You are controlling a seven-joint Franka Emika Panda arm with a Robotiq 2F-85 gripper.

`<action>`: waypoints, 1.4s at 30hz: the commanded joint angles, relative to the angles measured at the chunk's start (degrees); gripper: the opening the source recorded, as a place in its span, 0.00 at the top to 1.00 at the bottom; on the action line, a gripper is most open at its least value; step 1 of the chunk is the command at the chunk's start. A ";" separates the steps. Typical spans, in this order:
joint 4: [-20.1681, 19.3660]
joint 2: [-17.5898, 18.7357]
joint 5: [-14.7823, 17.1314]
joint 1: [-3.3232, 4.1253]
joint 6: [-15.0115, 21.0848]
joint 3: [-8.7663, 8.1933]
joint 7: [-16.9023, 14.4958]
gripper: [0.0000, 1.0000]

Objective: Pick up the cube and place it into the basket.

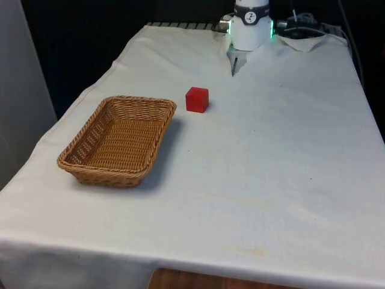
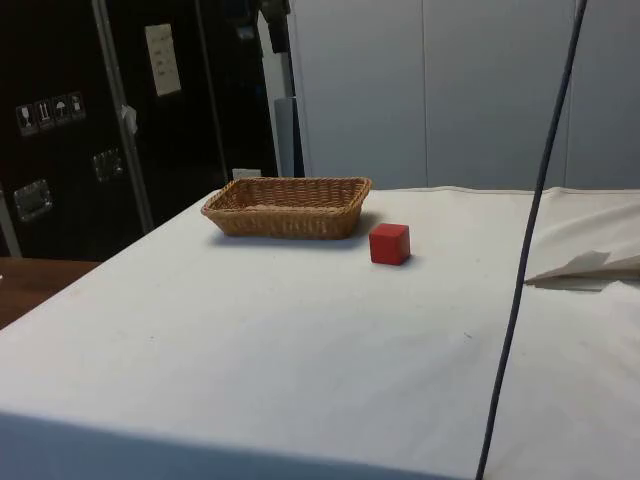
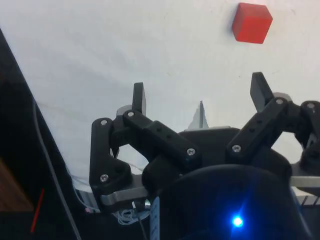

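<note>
- One small red cube [image 1: 197, 99] sits alone on the white-clothed surface [image 1: 258, 168], just beside the far corner of the shallow woven wicker basket [image 1: 118, 139] but not touching it; in the side view the same cube [image 2: 389, 243] stands a little in front of the basket [image 2: 288, 206].
- Nothing lies inside the basket, so the task has not got beyond its opening: the pick-up is, as I judge it, not yet begun, and the step in hand is the approach.
- The black two-finger hand [image 3: 200, 97] hangs above bare cloth, released, its fingertips [image 3: 139, 95] spread wide with nothing between them.
- The cube [image 3: 251, 22] shows ahead of the hand in the wrist view, well apart from the fingers and off to one side of the gap.
- The next move, by my reckoning, calls for carrying the hand out over the cube, squaring the fingers to two opposite faces, and lowering until the tips straddle it before clenching.
- The basket's rim is close to the cube, so I would expect the finger on that side to need care on the way down.
- After that comes only a short lift and carry across the rim.
</note>
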 commanded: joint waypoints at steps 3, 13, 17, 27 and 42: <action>-1.09 -1.03 -0.34 0.06 0.46 0.00 0.17 0.00; -2.92 -2.64 -0.92 -0.11 0.57 0.00 0.17 0.00; -3.44 -3.15 -1.32 -0.23 0.52 -0.06 0.17 0.00; -4.41 -3.84 -2.35 -0.80 0.63 -0.06 0.29 0.00; -7.62 -5.84 -5.39 -1.03 2.23 0.06 2.41 0.00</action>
